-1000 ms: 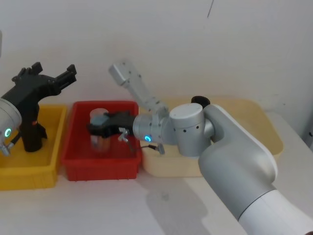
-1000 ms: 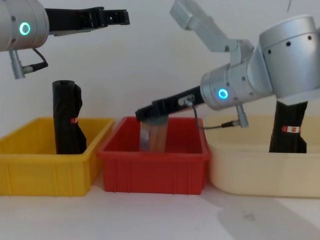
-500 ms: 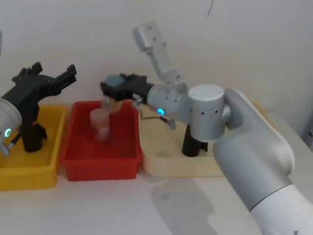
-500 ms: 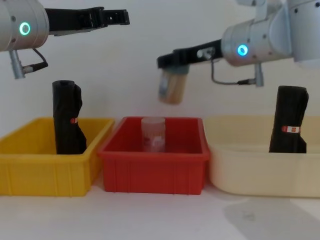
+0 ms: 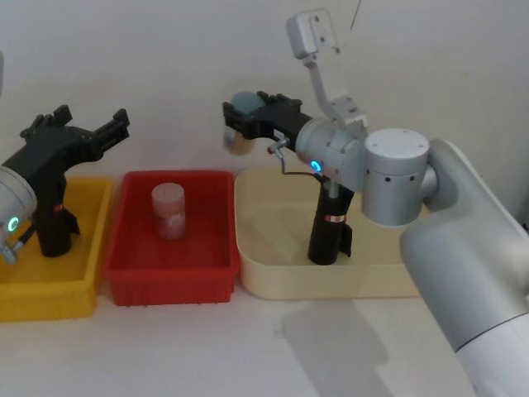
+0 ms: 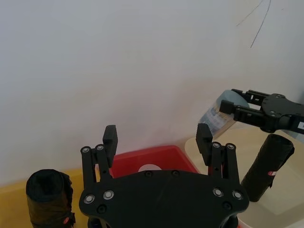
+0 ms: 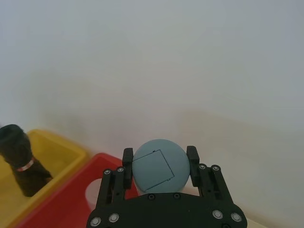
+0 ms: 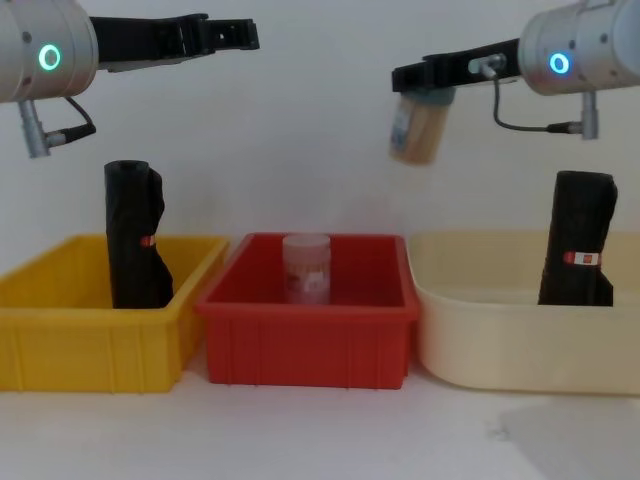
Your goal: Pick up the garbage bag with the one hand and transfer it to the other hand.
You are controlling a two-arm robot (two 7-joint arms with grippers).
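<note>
The blue-lit right tool (image 8: pixel 425 78) grips a grey-lidded jar (image 8: pixel 417 128) aloft; the green-lit left tool (image 8: pixel 225 34) hovers open; the banded black garbage-bag roll (image 8: pixel 579 240) likely awaits pickup.

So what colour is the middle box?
Red, clearest in the chest view, with a jar standing inside.

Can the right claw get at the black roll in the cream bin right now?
Probably not: the right claw is shut on a capped jar, held high over the seam between red bin and cream bin. The garbage bag stands unobstructed.
</note>
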